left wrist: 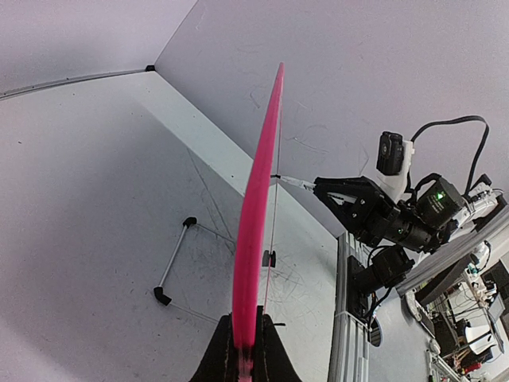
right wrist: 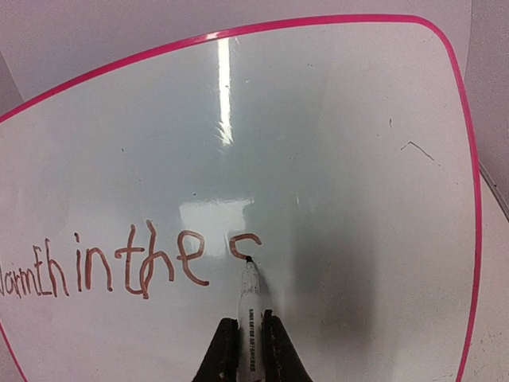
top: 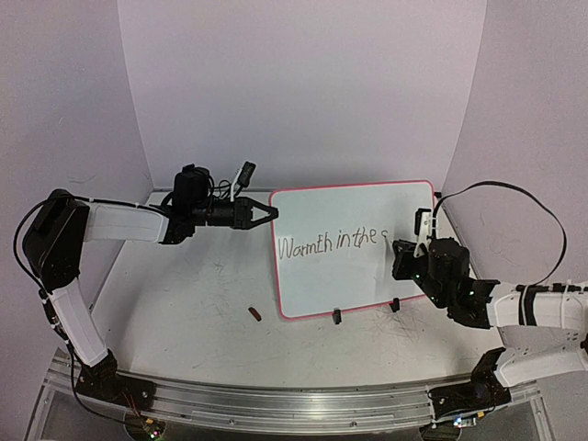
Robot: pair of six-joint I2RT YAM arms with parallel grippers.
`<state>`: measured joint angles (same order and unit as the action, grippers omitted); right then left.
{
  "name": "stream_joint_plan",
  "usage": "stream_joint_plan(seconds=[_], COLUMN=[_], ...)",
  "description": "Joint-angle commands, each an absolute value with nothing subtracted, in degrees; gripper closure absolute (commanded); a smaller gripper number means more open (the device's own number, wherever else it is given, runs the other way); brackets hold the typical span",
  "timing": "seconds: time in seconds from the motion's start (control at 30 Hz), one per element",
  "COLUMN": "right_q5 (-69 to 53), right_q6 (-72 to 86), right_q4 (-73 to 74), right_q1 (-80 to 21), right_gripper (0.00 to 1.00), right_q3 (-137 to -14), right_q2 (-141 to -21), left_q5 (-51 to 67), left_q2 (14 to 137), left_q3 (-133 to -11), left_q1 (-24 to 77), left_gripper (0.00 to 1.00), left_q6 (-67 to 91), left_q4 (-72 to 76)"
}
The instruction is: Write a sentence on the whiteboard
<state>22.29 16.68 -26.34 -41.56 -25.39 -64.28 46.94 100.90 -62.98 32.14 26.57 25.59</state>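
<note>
Noting surroundings first: a small dark-red piece lies on the scuffed grey table, lower left of the board and apart from it. In the left wrist view a thin pale rod with black ends lies on the table, on the side of the board away from the right arm. In the top view the right arm overlaps the board's right edge.

The board stands near centre frame in the top view, tilted back, on two black feet. It is white, with a thin pink frame and rounded corners. We see the left gripper clamped on its upper left edge. The right gripper is clamped on a marker, whose tip touches the board.

Writing, red-brown, left to right: "Warmth in the", then one unfinished curved stroke at the tip. The marker bears small black print, which we cannot read.
</note>
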Motion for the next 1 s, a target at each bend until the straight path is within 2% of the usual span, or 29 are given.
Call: stream_joint_plan(seconds=[0.0,0.97], right_q5=[25.1,21.5], right_q6=[18.3,18.1], right_q4=[-22.1,-23.9], right_q1=[-41.4,-43.2], right_gripper=[1.00,1.00], right_q3=[-26.2,-27.7], right_q2=[-64.0,-66.3], left_q5=[47.2,47.1], left_q2=[100.8,100.7], left_q3=[-63.7,-63.6], left_q1=[34.2,34.2], left_gripper=[1.00,1.00], left_q6=[24.8,24.8], left_q4=[22.7,22.7])
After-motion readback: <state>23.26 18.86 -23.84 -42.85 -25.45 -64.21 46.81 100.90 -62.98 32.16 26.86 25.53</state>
